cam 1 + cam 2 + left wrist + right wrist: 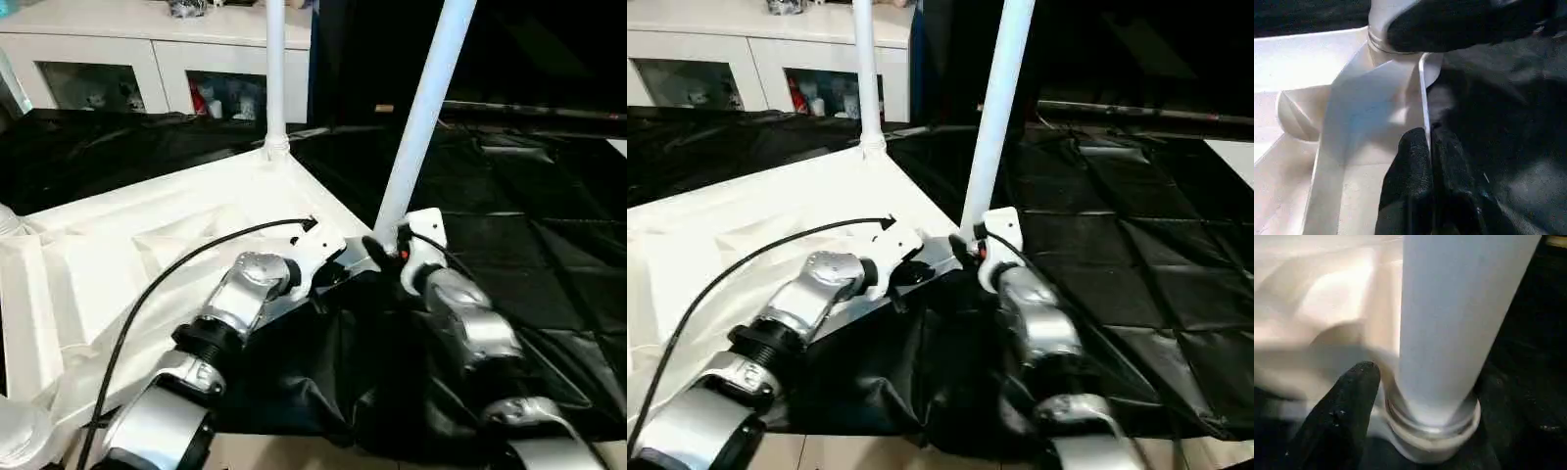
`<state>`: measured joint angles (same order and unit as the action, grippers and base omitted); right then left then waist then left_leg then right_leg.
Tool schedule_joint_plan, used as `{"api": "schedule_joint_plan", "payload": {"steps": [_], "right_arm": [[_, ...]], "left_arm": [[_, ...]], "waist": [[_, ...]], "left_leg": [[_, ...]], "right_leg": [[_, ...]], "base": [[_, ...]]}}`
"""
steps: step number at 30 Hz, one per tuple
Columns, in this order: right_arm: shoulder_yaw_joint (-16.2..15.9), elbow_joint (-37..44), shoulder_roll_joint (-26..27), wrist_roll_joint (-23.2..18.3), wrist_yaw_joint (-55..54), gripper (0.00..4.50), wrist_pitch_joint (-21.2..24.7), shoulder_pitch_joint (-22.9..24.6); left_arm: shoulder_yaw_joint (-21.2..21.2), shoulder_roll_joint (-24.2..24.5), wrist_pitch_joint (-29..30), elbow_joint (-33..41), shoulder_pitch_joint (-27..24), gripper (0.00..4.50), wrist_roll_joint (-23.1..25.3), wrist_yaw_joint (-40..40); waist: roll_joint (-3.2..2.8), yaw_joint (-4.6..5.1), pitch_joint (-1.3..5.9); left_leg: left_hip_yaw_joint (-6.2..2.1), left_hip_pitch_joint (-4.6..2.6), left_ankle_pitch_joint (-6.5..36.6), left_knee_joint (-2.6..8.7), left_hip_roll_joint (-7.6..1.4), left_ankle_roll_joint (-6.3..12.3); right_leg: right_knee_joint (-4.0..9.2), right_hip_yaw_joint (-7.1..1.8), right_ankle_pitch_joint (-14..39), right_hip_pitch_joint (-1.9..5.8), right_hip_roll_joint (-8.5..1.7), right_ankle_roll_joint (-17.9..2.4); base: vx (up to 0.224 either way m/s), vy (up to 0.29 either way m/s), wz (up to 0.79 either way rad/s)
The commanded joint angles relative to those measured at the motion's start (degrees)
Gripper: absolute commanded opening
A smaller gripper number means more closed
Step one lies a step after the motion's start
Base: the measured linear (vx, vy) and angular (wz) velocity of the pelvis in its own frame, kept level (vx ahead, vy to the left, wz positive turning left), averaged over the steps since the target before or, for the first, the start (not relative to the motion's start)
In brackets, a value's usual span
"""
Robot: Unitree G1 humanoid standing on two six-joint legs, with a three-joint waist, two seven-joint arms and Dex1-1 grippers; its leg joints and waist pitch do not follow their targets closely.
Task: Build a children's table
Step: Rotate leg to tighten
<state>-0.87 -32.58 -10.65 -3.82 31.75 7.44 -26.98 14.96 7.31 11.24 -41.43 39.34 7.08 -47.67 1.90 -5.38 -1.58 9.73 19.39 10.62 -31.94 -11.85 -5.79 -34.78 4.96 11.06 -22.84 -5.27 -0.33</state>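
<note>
1. tabletop point(147, 245) lies upside down, ribbed underside up, on black sheeting point(549, 196) spread over the bench.
2. far leg point(275, 69) stands upright in its corner socket at the far corner; white cabinet point(147, 54) w/ glass doors behind it.
3. near leg point(423, 117) rises from the near right corner socket point(1432, 431), leaning slightly to the right at the top as seen from the head.
4. left tool point(1429, 161): the two black fingers point(1405, 186) pinched together on the tabletop's thin edge wall just short of that corner, one finger inside the rim, one outside over the black sheeting.
5. right tool point(387, 252) sits at the base of the near leg, by the socket collar. one black finger point(1347, 406) shows beside the leg, close to the collar; the other is hidden, but the tool is apart.
6. black cable point(167, 284) arcs over the tabletop to the left wrist; both silver forearms reach in from the near edge, right forearm point(470, 333) over the sheeting.
</note>
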Motion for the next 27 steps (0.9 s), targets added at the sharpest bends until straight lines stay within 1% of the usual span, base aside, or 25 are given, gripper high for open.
{"api": "schedule_joint_plan", "payload": {"steps": [1,3,4,5,6,7,10,11,12,13,14,15,17,18,20,21,22,23,25,27], "right_arm": [[-6.5,2.2,0.4,-1.0,9.6,3.16,1.7,1.8],[-7.0,3.7,-1.6,-1.2,12.5,3.16,1.4,2.5],[-7.1,4.6,-3.1,-1.6,14.4,3.16,1.6,2.9],[-7.1,5.2,-4.1,-1.9,15.8,3.16,1.9,3.2],[-7.2,5.9,-5.3,-2.1,17.5,3.16,2.0,3.5],[-7.5,6.7,-6.5,-2.3,19.3,3.16,2.1,3.8],[-8.0,8.3,-8.5,-2.7,22.5,3.16,2.5,4.5],[-8.2,9.2,-9.4,-2.9,24.1,3.16,2.8,4.8],[-8.2,9.2,-9.4,-2.9,24.1,3.16,2.8,4.8],[-8.4,9.8,-10.0,-3.0,25.2,3.16,3.1,5.1],[-8.7,10.5,-10.6,-3.1,26.4,3.16,3.6,5.2],[-8.8,10.7,-10.8,-3.1,26.8,3.16,3.7,5.3],[-8.8,10.7,-10.9,-3.1,27.0,3.16,3.7,5.3],[-9.0,10.8,-11.1,-3.2,27.6,3.16,3.8,5.2],[-9.2,11.0,-11.3,-3.5,28.4,3.16,4.1,5.3],[-9.2,11.1,-11.3,-3.7,28.6,3.03,4.2,5.3],[-9.3,11.2,-11.3,-3.8,28.8,3.03,4.3,5.3],[-9.3,11.2,-11.4,-3.9,29.0,3.03,4.4,5.3],[-9.4,11.4,-11.4,-4.0,29.2,3.03,4.6,5.3],[-9.5,11.4,-11.2,-4.2,29.4,2.77,4.8,5.3]], "left_arm": [[0.9,-0.3,-3.2,0.7,-0.3,0.0,-1.7,-2.9],[0.8,0.7,-4.0,1.2,-0.6,0.0,-2.3,-4.9],[0.8,1.6,-4.6,2.1,-1.1,0.0,-3.0,-7.3],[0.8,2.2,-5.0,2.8,-1.5,0.0,-3.5,-9.0],[0.9,3.1,-5.4,3.8,-2.0,0.0,-4.2,-11.4],[1.3,4.2,-5.2,5.0,-2.7,0.0,-4.8,-14.4],[2.5,6.7,-3.9,7.7,-4.1,0.0,-6.0,-20.1],[3.2,8.0,-3.1,9.1,-4.8,0.0,-6.6,-22.9],[3.2,8.0,-3.1,9.1,-4.8,0.0,-6.6,-22.9],[3.7,9.1,-2.3,10.4,-5.5,0.0,-7.1,-25.2],[4.0,10.4,-0.8,12.3,-6.4,0.0,-7.8,-27.7],[4.0,10.9,-0.5,13.0,-6.8,0.0,-7.9,-28.3],[4.0,11.1,-0.4,13.4,-7.0,0.0,-8.0,-28.5],[4.0,11.6,0.0,14.0,-7.5,0.0,-8.1,-29.0],[3.9,11.8,0.2,14.5,-7.7,0.0,-8.2,-28.9],[3.8,11.8,0.3,14.6,-7.8,0.0,-8.2,-28.8],[3.8,11.9,0.4,14.8,-7.9,0.0,-8.2,-28.8],[3.8,11.9,0.4,14.9,-7.9,0.0,-8.3,-28.8],[3.7,12.0,0.7,15.4,-8.0,0.0,-8.5,-28.6],[3.4,11.6,0.5,15.3,-8.0,0.0,-8.3,-27.4]], "waist": [[0.3,-0.35,2.31],[0.41,-0.48,2.41],[0.24,-0.46,2.41],[0.32,-0.39,2.37],[0.28,-0.34,2.45],[0.28,-0.31,2.43],[0.21,-0.19,2.3],[0.16,-0.28,2.29],[0.12,-0.26,2.3],[0.13,-0.17,2.25],[0.0,-0.19,2.23],[0.04,-0.25,2.28],[-0.07,-0.39,2.27],[0.21,-0.39,2.27],[0.09,-0.44,2.25],[0.24,-0.47,2.31],[0.35,-0.49,2.28],[0.25,-0.54,2.35],[0.3,-0.55,2.39],[0.25,-0.57,2.38]], "left_leg": [[0.0,0.87,12.0,3.48,-1.07,3.98],[0.08,0.9,10.8,3.31,-1.04,4.37],[0.09,0.9,10.5,3.3,-1.09,4.4],[0.07,0.96,10.1,3.3,-1.12,4.52],[0.08,0.94,10.0,3.22,-1.19,4.58],[0.11,0.95,10.0,3.22,-1.21,4.67],[0.16,0.86,10.7,3.27,-1.28,4.79],[0.15,0.72,11.0,3.33,-1.41,4.55],[0.14,0.77,11.1,3.34,-1.46,4.52],[0.15,0.78,10.9,3.39,-1.47,4.43],[0.12,0.75,10.7,3.45,-1.53,4.21],[0.2,0.64,10.5,3.36,-1.66,4.21],[0.23,0.62,10.2,3.3,-1.66,4.02],[0.26,0.74,9.8,3.25,-1.56,3.97],[0.25,0.72,9.5,3.21,-1.55,3.99],[0.26,0.79,9.0,3.12,-1.52,4.12],[0.28,0.79,8.8,3.1,-1.48,4.22],[0.28,0.78,8.3,3.03,-1.47,4.31],[0.29,0.79,7.7,2.97,-1.45,4.44],[0.29,0.8,7.7,2.93,-1.42,4.38]], "right_leg": [[5.02,-2.86,13.2,2.92,-2.95,-8.0],[4.81,-2.77,11.7,3.14,-2.98,-9.1],[4.7,-2.81,11.0,3.07,-2.98,-9.4],[4.65,-2.77,10.3,3.2,-2.98,-10.0],[4.46,-2.76,9.3,3.24,-3.01,-10.6],[4.46,-2.76,9.1,3.26,-3.03,-10.9],[4.54,-2.78,10.4,3.13,-3.09,-11.3],[4.58,-2.82,11.0,3.08,-3.19,-11.5],[4.49,-2.84,10.9,3.09,-3.19,-11.7],[4.44,-2.8,10.7,3.06,-3.04,-11.7],[4.33,-2.81,10.4,3.06,-3.05,-11.9],[4.22,-2.86,9.4,2.95,-3.1,-12.4],[4.13,-2.87,8.6,2.93,-3.1,-12.9],[3.99,-2.84,7.9,3.05,-3.05,-13.0],[3.96,-2.86,7.8,3.08,-3.11,-13.0],[3.85,-2.87,7.3,3.17,-3.15,-13.0],[3.88,-2.87,7.2,3.14,-3.12,-13.0],[3.79,-2.87,6.8,3.18,-3.16,-13.0],[3.67,-2.84,6.0,3.2,-3.1,-13.1],[3.69,-2.82,6.0,3.23,-3.1,-13.1]], "base": [[0.0,0.0,0.0],[0.0,0.0,0.0],[0.0,0.0,0.0],[0.0,0.0,0.0],[0.0,0.0,0.0],[0.0,0.0,0.0],[0.0,0.0,0.0],[0.0,0.0,0.0],[0.0,0.0,0.0],[0.0,0.0,0.0],[0.0,0.0,0.0],[0.0,0.0,0.0],[0.0,0.0,0.0],[0.0,0.0,0.0],[0.0,0.0,0.0],[0.0,0.0,0.0],[0.0,0.0,0.0],[0.0,0.0,0.0],[0.0,0.0,0.0],[0.0,0.0,0.0]]}}
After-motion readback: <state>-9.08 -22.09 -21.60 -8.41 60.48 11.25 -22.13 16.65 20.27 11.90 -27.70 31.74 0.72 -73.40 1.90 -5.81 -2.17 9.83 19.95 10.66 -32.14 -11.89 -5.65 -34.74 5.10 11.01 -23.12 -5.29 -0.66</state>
